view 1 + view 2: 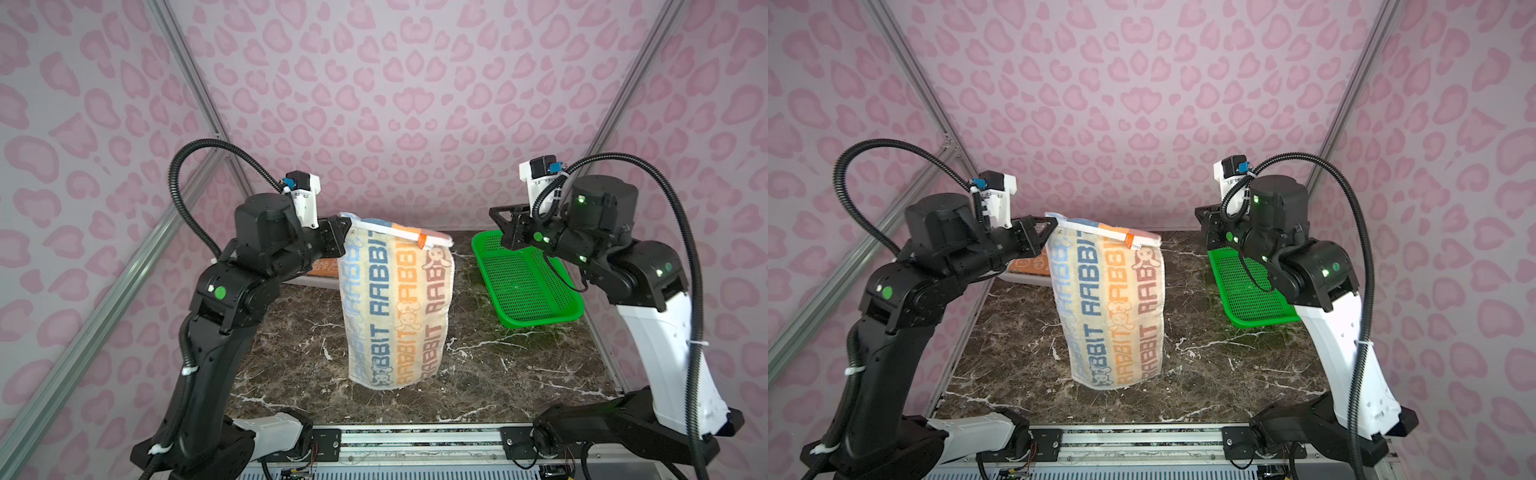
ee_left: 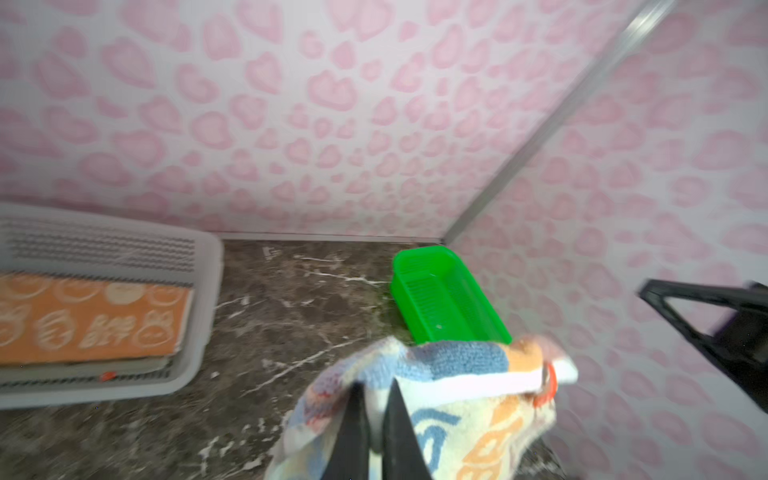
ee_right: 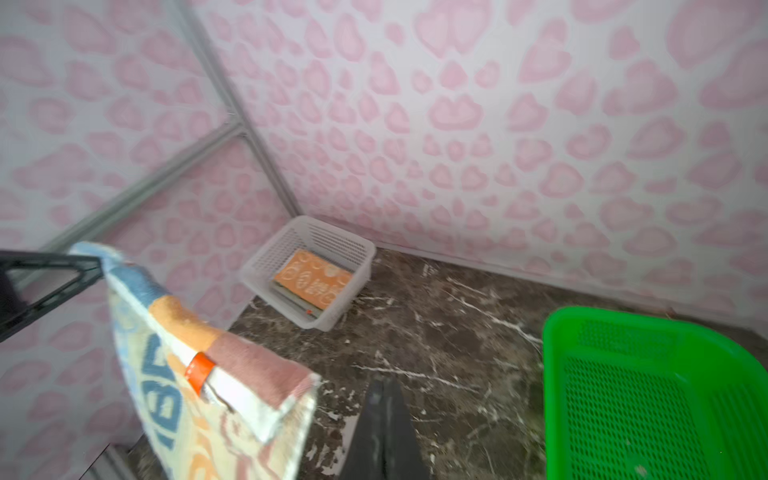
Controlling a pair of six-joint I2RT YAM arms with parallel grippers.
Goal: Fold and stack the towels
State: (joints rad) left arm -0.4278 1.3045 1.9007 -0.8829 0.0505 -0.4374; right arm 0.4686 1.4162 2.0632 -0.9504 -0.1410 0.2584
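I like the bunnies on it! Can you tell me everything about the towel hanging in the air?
The RABBIT towel is cream terry cloth with columns of blue, orange and brownish-pink RABBIT letters and little bunnies. A white hem and an orange tag sit on its top edge. The left gripper pinches one top corner, so it hangs limp over the marble table.
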